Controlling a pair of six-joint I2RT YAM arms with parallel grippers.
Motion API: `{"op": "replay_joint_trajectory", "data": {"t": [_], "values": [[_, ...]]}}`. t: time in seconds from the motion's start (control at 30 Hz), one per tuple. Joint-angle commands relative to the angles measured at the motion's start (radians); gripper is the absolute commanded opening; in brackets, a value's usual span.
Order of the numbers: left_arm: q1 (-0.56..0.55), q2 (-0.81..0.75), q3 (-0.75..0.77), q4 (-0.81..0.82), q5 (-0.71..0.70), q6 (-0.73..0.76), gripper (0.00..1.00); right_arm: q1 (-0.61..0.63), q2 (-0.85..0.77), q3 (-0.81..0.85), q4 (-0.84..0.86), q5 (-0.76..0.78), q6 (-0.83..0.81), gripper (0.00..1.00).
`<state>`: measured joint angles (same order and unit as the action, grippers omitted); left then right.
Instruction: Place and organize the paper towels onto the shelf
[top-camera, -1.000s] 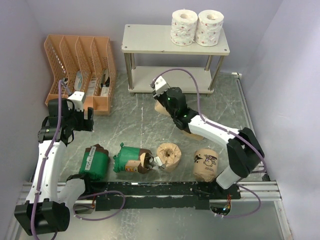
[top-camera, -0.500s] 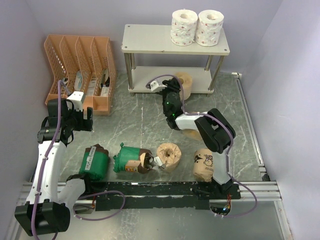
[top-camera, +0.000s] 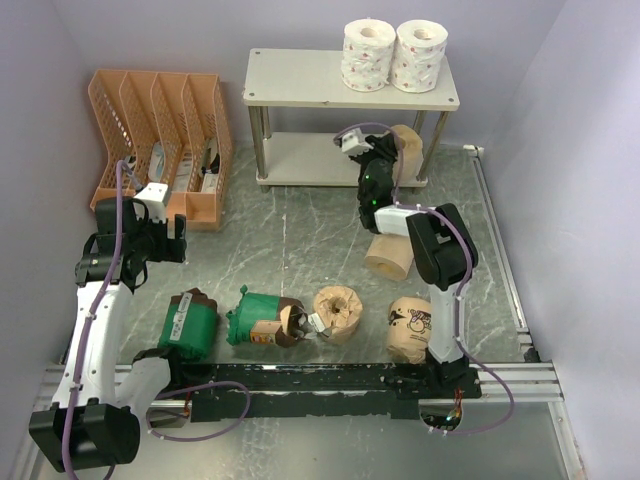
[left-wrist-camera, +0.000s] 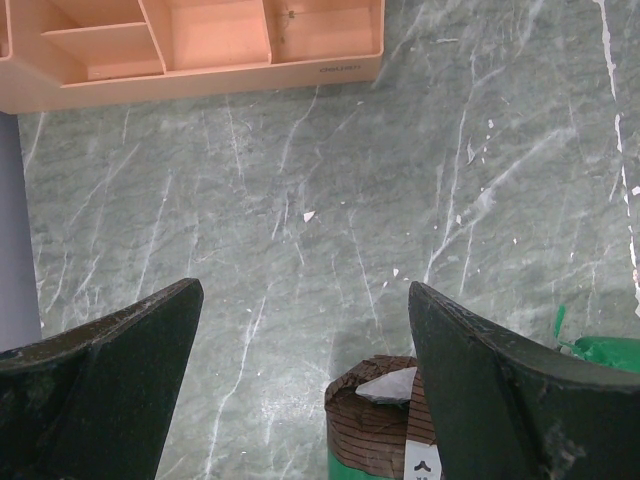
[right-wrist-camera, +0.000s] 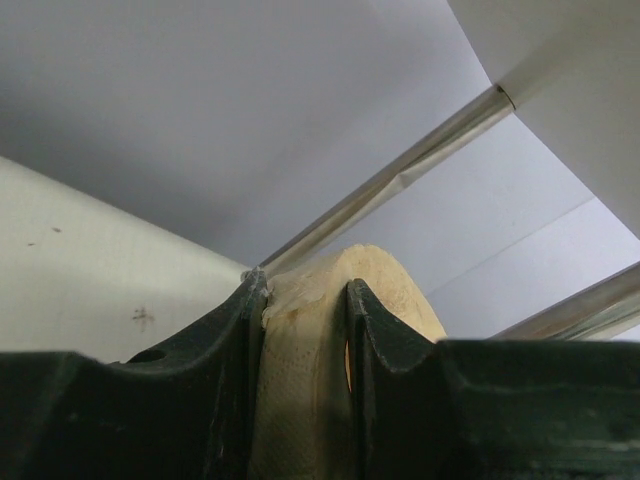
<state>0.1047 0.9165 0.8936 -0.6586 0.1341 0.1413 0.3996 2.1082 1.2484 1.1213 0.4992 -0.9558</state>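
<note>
The shelf (top-camera: 300, 78) stands at the back, with two white speckled paper towels (top-camera: 367, 55) (top-camera: 420, 55) on its top board. My right gripper (top-camera: 392, 158) is shut on a tan roll (top-camera: 408, 148) at the right end of the lower board (top-camera: 300, 155). In the right wrist view the tan roll (right-wrist-camera: 310, 370) is pinched between the fingers (right-wrist-camera: 230, 380), beside a silver leg (right-wrist-camera: 400, 175). My left gripper (top-camera: 165, 238) hangs open above the table, left of centre. Its wrist view shows the open gripper (left-wrist-camera: 305, 300) over a green-wrapped roll (left-wrist-camera: 375, 420).
An orange file organizer (top-camera: 160, 140) stands at the back left. On the table lie two green-wrapped rolls (top-camera: 190, 322) (top-camera: 258, 318), two tan rolls (top-camera: 338, 312) (top-camera: 390, 255) and a brown cartoon-print roll (top-camera: 412, 328). Walls close in on both sides.
My right arm has carried the tan roll from the table in front of the shelf rightward and back to the lower tier's right end. The left arm has not moved.
</note>
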Motion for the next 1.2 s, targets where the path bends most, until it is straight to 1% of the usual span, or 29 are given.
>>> {"op": "replay_joint_trajectory", "data": {"t": [0.0, 0.3, 0.5, 0.63, 0.67, 0.7, 0.8, 0.83, 0.87, 0.9, 1.0, 1.13, 1.17], "values": [[-0.002, 0.001, 0.019, 0.009, -0.013, -0.01, 0.95, -0.037, 0.022, 0.068, -0.041, -0.04, 0.072, 0.0], [0.013, 0.001, 0.019, 0.011, -0.012, -0.01, 0.95, -0.089, 0.111, 0.154, -0.11, -0.067, 0.144, 0.0], [0.048, -0.001, 0.018, 0.008, -0.001, -0.005, 0.95, -0.113, 0.17, 0.218, -0.128, -0.074, 0.124, 0.0], [0.068, 0.005, 0.018, 0.008, 0.0, -0.005, 0.95, -0.14, 0.171, 0.257, -0.179, -0.084, 0.184, 0.01], [0.07, 0.007, 0.019, 0.008, 0.001, -0.003, 0.95, -0.142, 0.167, 0.256, -0.178, -0.087, 0.188, 0.04], [0.073, 0.008, 0.018, 0.01, 0.001, -0.003, 0.95, -0.143, 0.163, 0.253, -0.172, -0.089, 0.185, 0.14], [0.078, 0.01, 0.018, 0.01, 0.002, -0.003, 0.95, -0.142, 0.146, 0.234, -0.146, -0.085, 0.17, 0.62], [0.079, 0.01, 0.018, 0.011, 0.002, -0.004, 0.95, -0.142, 0.136, 0.225, -0.131, -0.079, 0.17, 0.74], [0.08, 0.01, 0.017, 0.01, 0.002, -0.003, 0.95, -0.139, 0.121, 0.21, -0.118, -0.077, 0.172, 0.83], [0.08, 0.01, 0.018, 0.01, 0.003, -0.003, 0.95, -0.135, 0.101, 0.197, -0.111, -0.077, 0.177, 0.88], [0.08, 0.007, 0.017, 0.01, 0.009, 0.0, 0.95, -0.097, 0.033, 0.145, -0.092, -0.073, 0.167, 0.95], [0.08, -0.007, 0.015, 0.01, 0.011, 0.0, 0.95, -0.018, -0.075, 0.038, -0.035, -0.016, 0.169, 0.96], [0.079, -0.012, 0.015, 0.011, 0.01, 0.001, 0.95, 0.011, -0.127, 0.0, -0.035, 0.002, 0.181, 0.96]]}}
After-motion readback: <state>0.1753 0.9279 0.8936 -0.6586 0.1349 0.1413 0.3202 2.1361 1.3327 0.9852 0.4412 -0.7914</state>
